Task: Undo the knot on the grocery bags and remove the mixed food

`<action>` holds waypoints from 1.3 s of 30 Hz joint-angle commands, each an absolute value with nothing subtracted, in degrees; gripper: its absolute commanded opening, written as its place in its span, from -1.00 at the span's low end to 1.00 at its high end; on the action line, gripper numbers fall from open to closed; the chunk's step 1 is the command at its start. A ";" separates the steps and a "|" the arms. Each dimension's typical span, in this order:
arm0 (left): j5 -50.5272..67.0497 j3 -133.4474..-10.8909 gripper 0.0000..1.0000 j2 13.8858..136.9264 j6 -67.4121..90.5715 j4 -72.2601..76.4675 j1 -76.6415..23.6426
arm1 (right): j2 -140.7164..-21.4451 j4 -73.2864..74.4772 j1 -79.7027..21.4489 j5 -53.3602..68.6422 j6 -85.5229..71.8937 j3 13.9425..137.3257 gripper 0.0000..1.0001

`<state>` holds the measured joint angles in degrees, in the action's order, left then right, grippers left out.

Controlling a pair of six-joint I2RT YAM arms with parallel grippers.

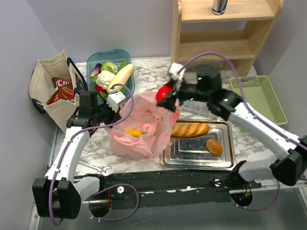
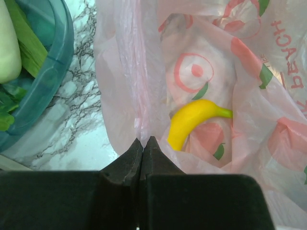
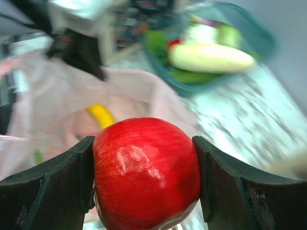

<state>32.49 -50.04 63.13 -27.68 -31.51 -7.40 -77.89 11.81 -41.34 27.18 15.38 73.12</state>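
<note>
Apple [image 3: 146, 172], round and glossy, fills right tool [image 3: 144, 146] above crinkly bag [image 1: 154, 130].

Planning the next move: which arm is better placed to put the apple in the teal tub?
Likely right: the right gripper holds the apple above the pink bag, while the left gripper is pinched shut on the bag's edge.

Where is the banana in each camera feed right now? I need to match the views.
Top external: banana inside the pink bag, left of centre, between the arms.
Left wrist: banana right of centre, past the left fingers pinching the bag.
Right wrist: banana a yellow sliver left of centre, above the red apple in the right fingers.
Shared landmark: the teal bin of vegetables, seen in all three.
</note>
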 commanded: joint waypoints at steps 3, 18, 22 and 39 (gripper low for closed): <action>33.19 -55.19 -1.00 66.60 -28.81 -29.85 -7.06 | -72.08 18.23 -15.65 20.17 4.21 66.81 -0.61; 32.90 -58.22 -1.00 69.32 -31.99 -30.47 -7.21 | -86.29 21.17 22.06 12.62 18.74 64.92 -0.49; 32.47 -58.06 -1.00 69.03 -31.73 -30.62 -7.33 | -90.71 20.76 22.34 10.18 19.04 65.58 -0.17; 32.78 -57.39 -1.00 67.15 -31.20 -31.16 -7.47 | -88.10 30.36 17.65 23.61 20.69 77.47 1.00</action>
